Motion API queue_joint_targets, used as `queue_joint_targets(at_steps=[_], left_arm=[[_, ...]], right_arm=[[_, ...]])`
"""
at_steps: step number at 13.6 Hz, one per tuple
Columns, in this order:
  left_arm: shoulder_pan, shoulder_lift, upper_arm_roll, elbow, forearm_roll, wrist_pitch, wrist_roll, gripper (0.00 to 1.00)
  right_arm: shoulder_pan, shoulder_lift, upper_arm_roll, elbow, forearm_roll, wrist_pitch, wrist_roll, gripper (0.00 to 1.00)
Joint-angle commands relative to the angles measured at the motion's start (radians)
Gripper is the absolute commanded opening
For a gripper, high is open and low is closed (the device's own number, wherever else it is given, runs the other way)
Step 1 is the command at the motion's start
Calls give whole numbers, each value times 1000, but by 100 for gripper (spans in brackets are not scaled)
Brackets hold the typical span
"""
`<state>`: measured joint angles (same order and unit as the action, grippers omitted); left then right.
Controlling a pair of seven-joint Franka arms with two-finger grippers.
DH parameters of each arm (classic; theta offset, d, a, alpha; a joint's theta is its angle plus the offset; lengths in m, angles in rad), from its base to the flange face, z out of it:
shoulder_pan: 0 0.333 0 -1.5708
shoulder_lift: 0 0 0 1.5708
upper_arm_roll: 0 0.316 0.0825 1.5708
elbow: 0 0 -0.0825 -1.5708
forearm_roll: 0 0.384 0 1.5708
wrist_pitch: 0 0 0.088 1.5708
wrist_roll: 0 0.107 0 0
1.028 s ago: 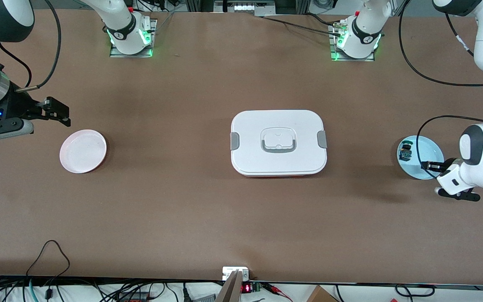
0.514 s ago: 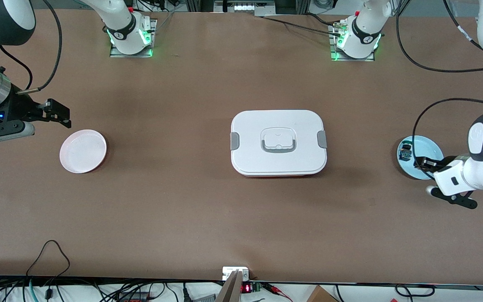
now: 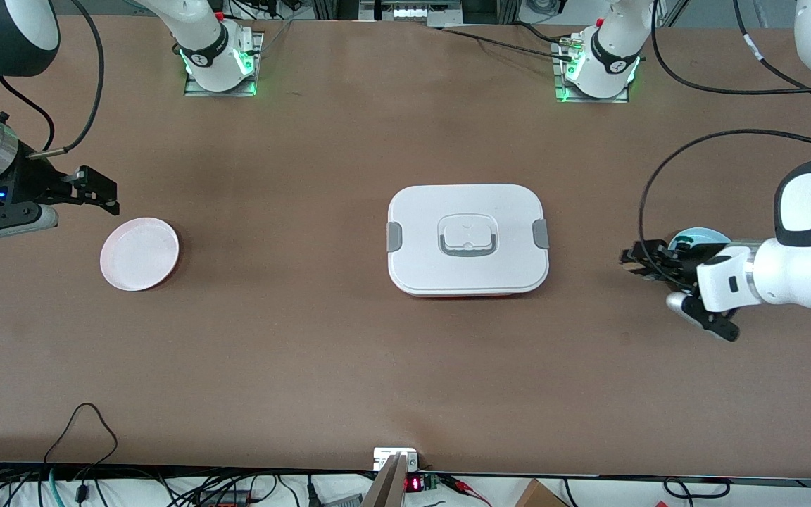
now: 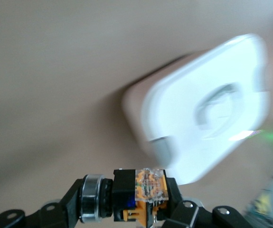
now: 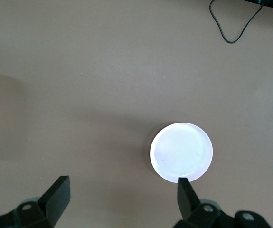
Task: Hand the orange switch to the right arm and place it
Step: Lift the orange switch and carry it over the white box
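The left gripper (image 3: 632,262) is swinging away from the pale blue plate (image 3: 700,236), where it was reaching in a second ago, and is now pointing out over bare worktop (image 3: 307,338) toward the white lidded box (image 3: 467,239) at the middle. The pick therefore looks done, and the carry toward the handover is beginning. In the left wrist view the orange switch (image 4: 148,192) is sitting squarely between the jaws, which are clamping its black body from both sides with its orange face turned to the camera. The right gripper (image 3: 99,193) is waiting over the worktop just beside the pink plate (image 3: 139,253), at the right arm's end, its jaws spread wide and holding nothing.
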<state>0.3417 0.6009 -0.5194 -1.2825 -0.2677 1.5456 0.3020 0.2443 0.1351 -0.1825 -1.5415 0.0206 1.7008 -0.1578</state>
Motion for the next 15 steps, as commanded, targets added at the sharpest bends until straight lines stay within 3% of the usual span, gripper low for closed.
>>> queue_joint_targets(at_steps=[1, 5, 8, 11, 12, 15], left_arm=[[-13, 17, -11, -6, -261, -7, 35, 15], [-58, 16, -50, -4, -477, 58, 265, 15], [-89, 8, -129, -4, -487, 225, 440, 15], [-99, 11, -226, -47, -525, 428, 626, 15], [-101, 10, -249, -61, -533, 489, 694, 14], [-81, 10, -315, -118, -538, 565, 819, 12]], right_arm=[[-8, 3, 6, 11, -2, 0, -16, 100], [-7, -2, 6, 11, -4, -9, 0, 100], [-2, 9, 6, -2, 2, -18, -17, 100], [12, 40, 17, 0, 10, -113, -51, 100], [7, 41, 26, 7, 56, -125, -116, 100], [-8, 79, 20, -2, 500, -193, -149, 100]])
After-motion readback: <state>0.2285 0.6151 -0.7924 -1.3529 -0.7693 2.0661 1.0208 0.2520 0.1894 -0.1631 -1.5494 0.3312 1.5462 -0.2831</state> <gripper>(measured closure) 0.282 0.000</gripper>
